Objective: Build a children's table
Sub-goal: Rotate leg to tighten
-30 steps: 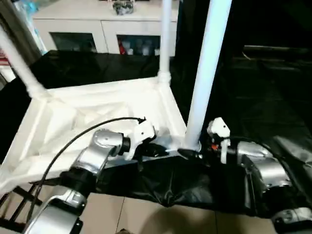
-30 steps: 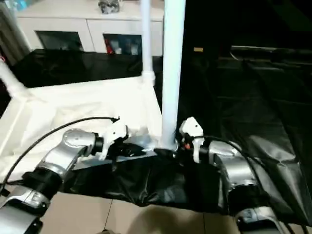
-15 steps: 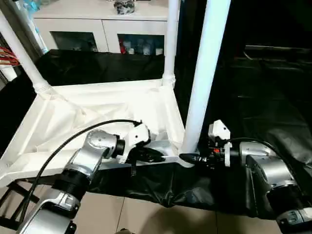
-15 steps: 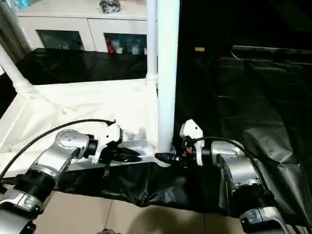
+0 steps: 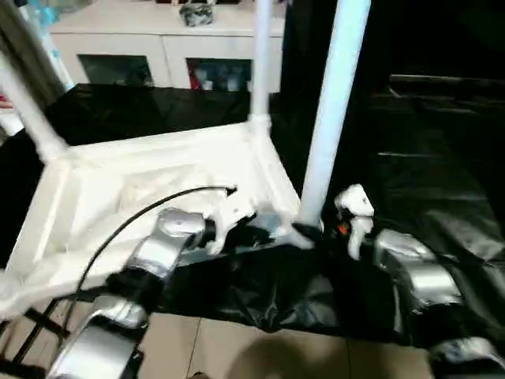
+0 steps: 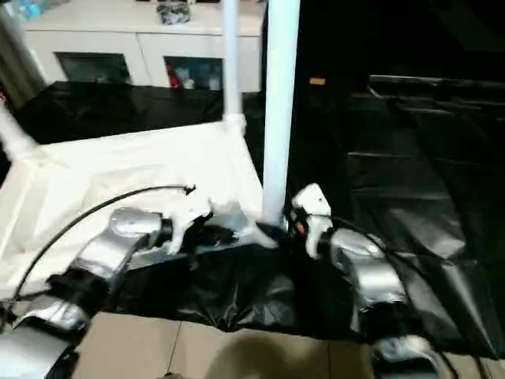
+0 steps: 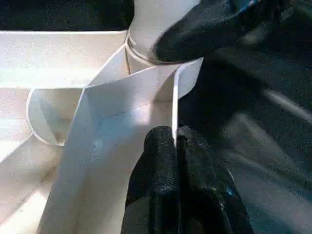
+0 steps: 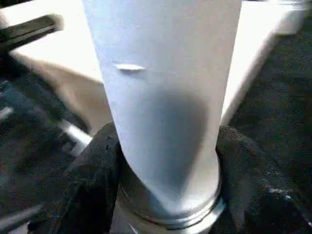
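1. Where the black-draped table [image 5: 442,197] meets the floor nearest me, both silver forearms reach in over its edge; the tabletop [image 5: 142,189] lies upside down on it, ribbed underside facing up, taking up the left half of the scene.
2. At the tabletop's near rim, the left gripper [image 7: 174,146] has its two black fingers pressed together on the thin white wall of that rim; the wall's edge runs up between the fingertips, so the jaws are all but closed on the plastic.
3. Just right of it, at the near right corner, the right gripper [image 5: 304,231] sits at the foot of the near leg [image 5: 330,103]; its fingers [image 8: 92,165] stand apart on either side of the tube and press against it, gripping it just above the round corner socket [image 8: 170,214].
4. That near leg rises upright out of the top of the picture.
5. Farther back, a second leg [image 5: 260,59] stands upright in the far right corner; a third leg [image 5: 28,110] leans out at the far left corner.
6. Beyond the table, a white cabinet [image 5: 158,47] with dark glass doors stands against the far side.
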